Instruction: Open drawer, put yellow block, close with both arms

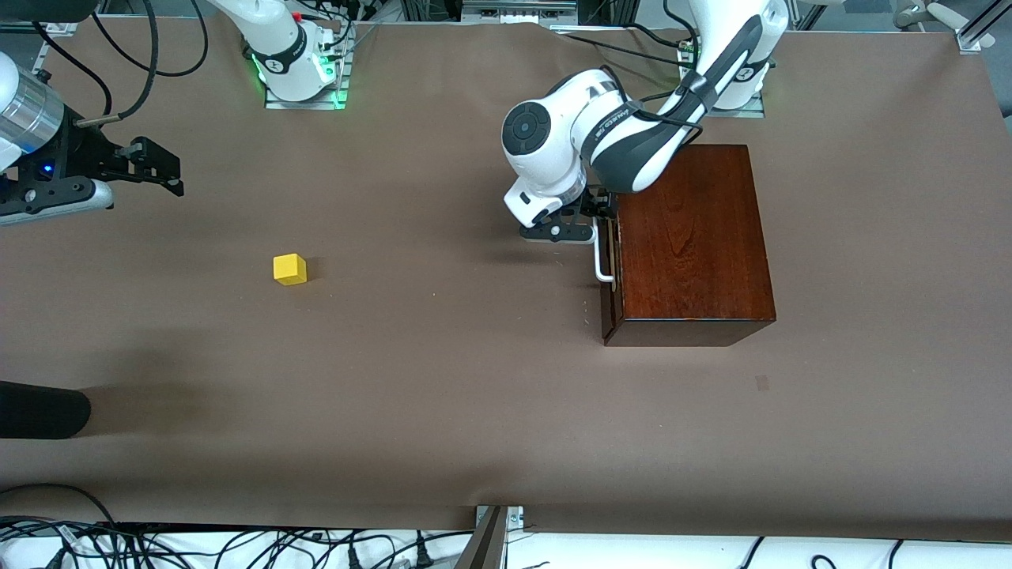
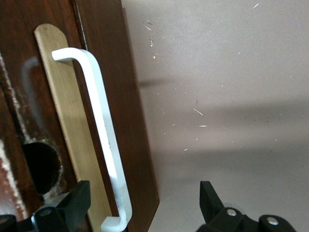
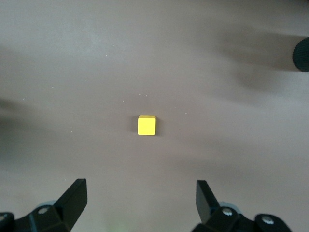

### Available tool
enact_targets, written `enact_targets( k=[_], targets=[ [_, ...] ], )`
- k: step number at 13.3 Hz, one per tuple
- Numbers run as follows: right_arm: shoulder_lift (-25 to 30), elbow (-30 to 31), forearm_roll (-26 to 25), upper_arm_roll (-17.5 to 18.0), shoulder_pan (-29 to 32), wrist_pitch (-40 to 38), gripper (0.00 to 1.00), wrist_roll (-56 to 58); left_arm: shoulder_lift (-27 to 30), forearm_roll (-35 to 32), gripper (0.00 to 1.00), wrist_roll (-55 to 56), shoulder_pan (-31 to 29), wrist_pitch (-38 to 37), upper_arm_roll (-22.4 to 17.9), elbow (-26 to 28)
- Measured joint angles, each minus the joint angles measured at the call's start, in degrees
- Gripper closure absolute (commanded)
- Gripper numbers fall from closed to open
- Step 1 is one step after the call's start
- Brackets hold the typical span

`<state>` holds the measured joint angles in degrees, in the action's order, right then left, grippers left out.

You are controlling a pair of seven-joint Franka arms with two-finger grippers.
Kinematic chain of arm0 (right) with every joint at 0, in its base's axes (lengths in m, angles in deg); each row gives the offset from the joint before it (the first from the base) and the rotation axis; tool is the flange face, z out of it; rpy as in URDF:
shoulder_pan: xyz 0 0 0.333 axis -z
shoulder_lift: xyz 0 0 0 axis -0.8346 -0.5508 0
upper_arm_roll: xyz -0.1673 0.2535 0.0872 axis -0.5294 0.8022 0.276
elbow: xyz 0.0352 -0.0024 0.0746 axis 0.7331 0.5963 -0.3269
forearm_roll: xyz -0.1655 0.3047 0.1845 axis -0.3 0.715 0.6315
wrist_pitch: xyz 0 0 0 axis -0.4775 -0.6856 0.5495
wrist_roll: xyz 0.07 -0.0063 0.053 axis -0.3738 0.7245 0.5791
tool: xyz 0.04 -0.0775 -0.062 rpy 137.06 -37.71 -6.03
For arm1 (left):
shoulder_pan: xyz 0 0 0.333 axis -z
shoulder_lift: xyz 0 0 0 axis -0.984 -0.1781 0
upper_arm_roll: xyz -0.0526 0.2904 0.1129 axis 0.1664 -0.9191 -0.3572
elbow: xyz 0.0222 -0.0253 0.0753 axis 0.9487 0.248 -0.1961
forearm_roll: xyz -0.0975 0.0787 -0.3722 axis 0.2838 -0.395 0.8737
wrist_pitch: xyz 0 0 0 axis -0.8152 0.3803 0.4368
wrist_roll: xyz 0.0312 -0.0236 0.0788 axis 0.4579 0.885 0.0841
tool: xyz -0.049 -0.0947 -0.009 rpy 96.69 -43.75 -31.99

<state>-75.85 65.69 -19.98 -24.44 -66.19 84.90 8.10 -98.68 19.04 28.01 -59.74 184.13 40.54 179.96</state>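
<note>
Left tool spread wide astride white U-shaped bar handle of closed dark-fronted drawer, for pulling. Right tool held wide, empty, over tabletop, small bright yellow cube sighted.

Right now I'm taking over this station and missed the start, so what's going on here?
The left hand is at the white handle of the drawer, fingers open on either side of it, not yet clamped; the drawer looks closed in the dark wooden box. The right hand hangs open above the table's right-arm end. The yellow block sits untouched on the table.
</note>
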Motion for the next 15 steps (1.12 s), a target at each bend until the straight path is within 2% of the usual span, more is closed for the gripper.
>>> enact_targets(
  k=[11, 15],
  targets=[
    [0.0, 0.0, 0.0, 0.0, 0.0, -0.24, 0.0, 0.0, -5.24, -5.1, 0.0, 3.72, 0.41, 3.12, -0.42, -0.07],
    [0.0, 0.0, 0.0, 0.0, 0.0, -0.26, 0.0, 0.0, -5.42, -5.49, 0.0, 7.39, 0.5, 4.86, -0.41, -0.09]
  ],
)
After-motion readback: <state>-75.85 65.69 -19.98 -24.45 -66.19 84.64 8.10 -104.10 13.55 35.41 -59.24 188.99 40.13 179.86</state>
